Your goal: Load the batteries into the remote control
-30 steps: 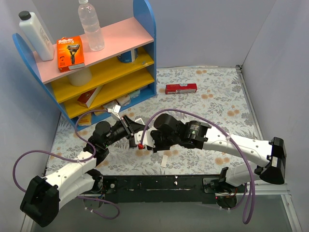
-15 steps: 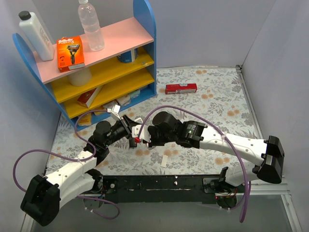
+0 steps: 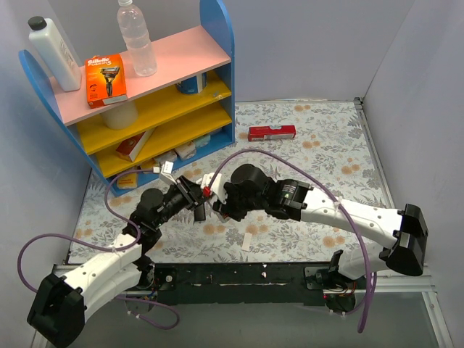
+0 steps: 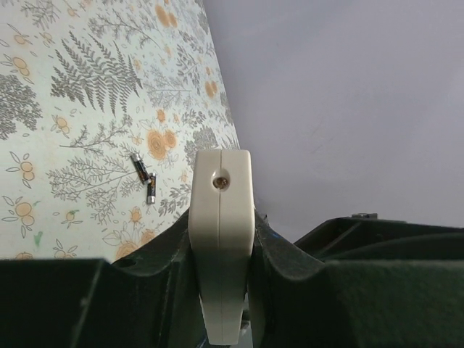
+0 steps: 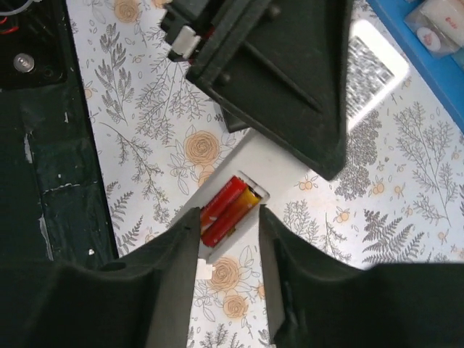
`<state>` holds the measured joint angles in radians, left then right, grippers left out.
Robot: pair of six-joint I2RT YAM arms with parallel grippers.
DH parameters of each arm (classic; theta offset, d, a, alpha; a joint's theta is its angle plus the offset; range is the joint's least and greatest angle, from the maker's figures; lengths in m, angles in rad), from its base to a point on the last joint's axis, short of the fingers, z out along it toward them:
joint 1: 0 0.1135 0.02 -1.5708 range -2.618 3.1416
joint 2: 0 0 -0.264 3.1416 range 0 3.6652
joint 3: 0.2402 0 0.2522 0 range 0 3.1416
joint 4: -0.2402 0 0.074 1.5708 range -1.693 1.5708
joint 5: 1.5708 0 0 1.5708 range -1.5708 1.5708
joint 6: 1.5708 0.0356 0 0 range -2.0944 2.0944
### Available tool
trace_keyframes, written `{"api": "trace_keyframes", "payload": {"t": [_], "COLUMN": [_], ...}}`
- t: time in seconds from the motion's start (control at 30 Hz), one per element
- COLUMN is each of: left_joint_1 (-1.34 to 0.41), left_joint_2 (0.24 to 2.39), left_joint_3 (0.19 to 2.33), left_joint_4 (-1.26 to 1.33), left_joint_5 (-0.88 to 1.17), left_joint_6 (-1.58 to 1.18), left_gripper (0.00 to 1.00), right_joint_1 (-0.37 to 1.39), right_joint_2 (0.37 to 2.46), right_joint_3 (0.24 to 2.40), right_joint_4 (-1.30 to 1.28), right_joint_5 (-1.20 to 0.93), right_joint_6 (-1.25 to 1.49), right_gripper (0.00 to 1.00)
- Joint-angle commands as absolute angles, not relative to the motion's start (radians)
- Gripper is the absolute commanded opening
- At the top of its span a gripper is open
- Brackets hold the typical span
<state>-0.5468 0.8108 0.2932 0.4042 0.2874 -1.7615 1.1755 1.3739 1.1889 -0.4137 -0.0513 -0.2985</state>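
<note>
The left claw (image 3: 191, 196) pinches the smooth cream plastic remote (image 4: 220, 210) by its flat faces, thin edge showing, long axis running out past the fingertips. Two dark cells (image 4: 138, 166) lie on the floral cloth (image 4: 80, 87). The right claw (image 5: 228, 239) hangs spread just above two glossy red cylindrical batteries (image 5: 230, 206), seated side by side along the remote's length.

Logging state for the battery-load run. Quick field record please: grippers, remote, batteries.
left gripper: shut on remote
right gripper: open, poised at the seated batteries
seated batteries: two red, side by side in the remote
loose batteries: two dark ones lying on the table, close together
</note>
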Motion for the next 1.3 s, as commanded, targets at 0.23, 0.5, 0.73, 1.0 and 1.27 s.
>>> {"api": "trace_keyframes", "payload": {"t": [0.23,0.5,0.73,1.0,1.27], "left_joint_1": [-0.551,-0.548,-0.548,-0.546,-0.548], "left_joint_2": [0.677,0.533,0.414,0.347,0.339], "left_joint_3": [0.167,0.147,0.179,0.212,0.212], "left_joint_4": [0.42,0.283,0.118,-0.023,-0.052], "left_joint_5": [0.052,-0.038,-0.147,-0.235,-0.199], "left_joint_6": [-1.684,-1.704,-1.724,-1.726,-1.735], "left_gripper": [0.0,0.0,0.0,0.0,0.0], "right_joint_1": [1.167,1.241,1.295,1.357,1.364], "right_joint_2": [1.201,1.225,1.368,1.532,1.585], "right_joint_3": [1.046,0.898,0.868,0.899,0.896], "right_joint_4": [-0.526,-0.5,-0.48,-0.471,-0.492], "right_joint_5": [0.195,0.201,0.319,0.402,0.426], "right_joint_6": [0.265,0.376,0.437,0.491,0.506], "right_gripper": [0.79,0.86,0.87,0.88,0.88]}}
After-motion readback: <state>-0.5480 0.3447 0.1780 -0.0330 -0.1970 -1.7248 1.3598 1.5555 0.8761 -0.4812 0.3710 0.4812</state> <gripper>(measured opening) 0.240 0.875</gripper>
